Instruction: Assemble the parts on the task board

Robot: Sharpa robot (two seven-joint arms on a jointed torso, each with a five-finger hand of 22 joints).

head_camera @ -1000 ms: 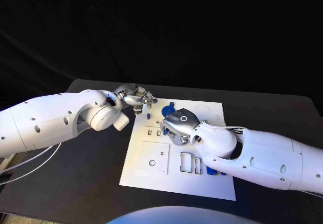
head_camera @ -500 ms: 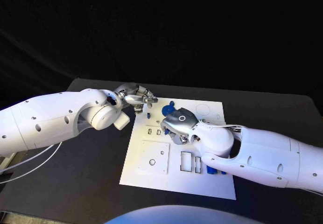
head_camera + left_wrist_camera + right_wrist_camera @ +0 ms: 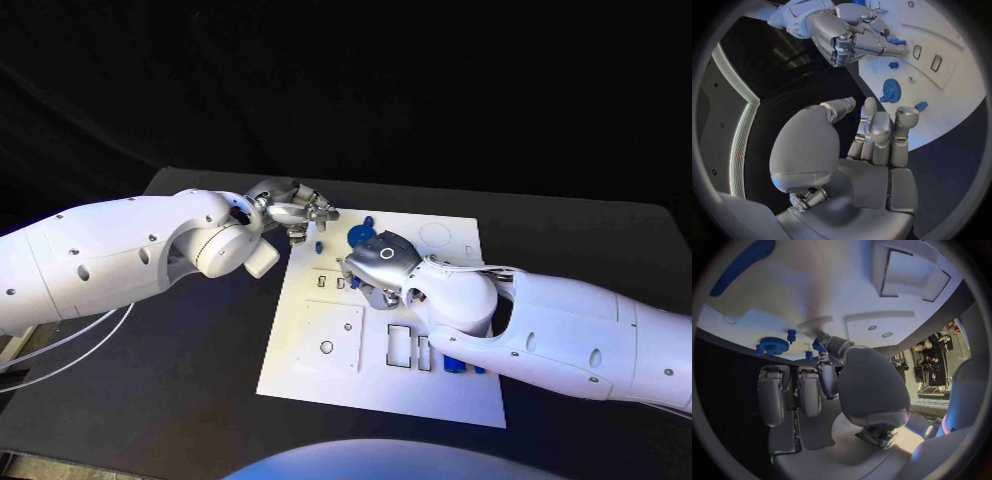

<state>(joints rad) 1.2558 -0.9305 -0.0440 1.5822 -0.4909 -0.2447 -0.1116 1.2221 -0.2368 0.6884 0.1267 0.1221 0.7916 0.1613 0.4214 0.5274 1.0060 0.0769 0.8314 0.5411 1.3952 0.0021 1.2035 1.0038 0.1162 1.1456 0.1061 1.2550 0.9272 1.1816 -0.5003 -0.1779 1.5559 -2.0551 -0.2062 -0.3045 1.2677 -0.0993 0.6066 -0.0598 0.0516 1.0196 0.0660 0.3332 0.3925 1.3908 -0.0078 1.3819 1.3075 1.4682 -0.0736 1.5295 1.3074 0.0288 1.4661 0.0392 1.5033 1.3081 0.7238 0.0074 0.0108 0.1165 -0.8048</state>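
Note:
The white task board lies in the middle of the black table. My right hand hovers over its far half, fingers bunched downward. In the left wrist view this right hand pinches a small blue part at its fingertips just above the board. A blue gear and a small blue peg stand on the board just beyond it. My left hand hangs over the board's far left corner, holding nothing, fingers loosely bent with the thumb apart. Another small blue part lies near its fingertips.
Two rectangular slots and a raised square plate sit in the board's near half. More blue parts lie by its right edge under my right forearm. A long blue piece lies on the board. Bare black table surrounds the board.
My right arm has crept slightly left over the board. The left hand has stayed in place.

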